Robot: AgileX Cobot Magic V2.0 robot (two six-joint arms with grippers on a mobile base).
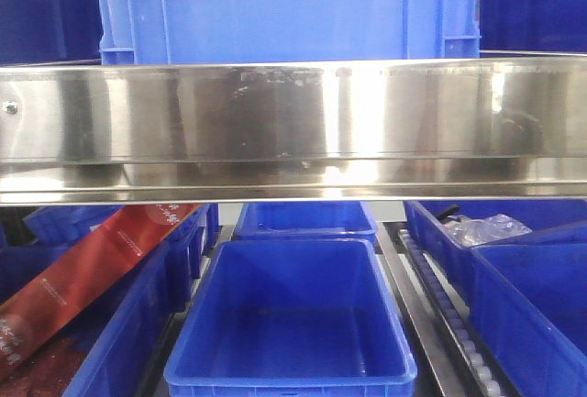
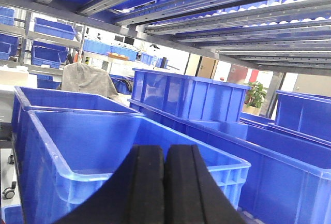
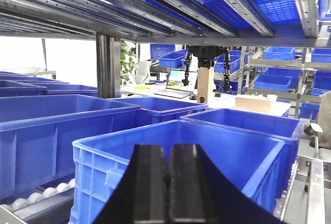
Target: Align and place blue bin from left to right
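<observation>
While the front view shows the blue bin [image 1: 284, 7] at 12 o'clock above a steel shelf rail [image 1: 293, 126], only wrist views show left end effector [image 2: 164, 182] and right end effector [image 3: 167, 185], both pressed together, empty.

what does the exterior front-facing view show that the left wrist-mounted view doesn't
Only the front-facing view shows the shiny steel shelf beam, the large bright-blue plastic crate on top of it, a red printed package and crumpled clear plastic. Only the left wrist view shows the left gripper, its black fingers pressed together, a grey-draped chair and a potted plant. Both show rows of open blue bins.
</observation>
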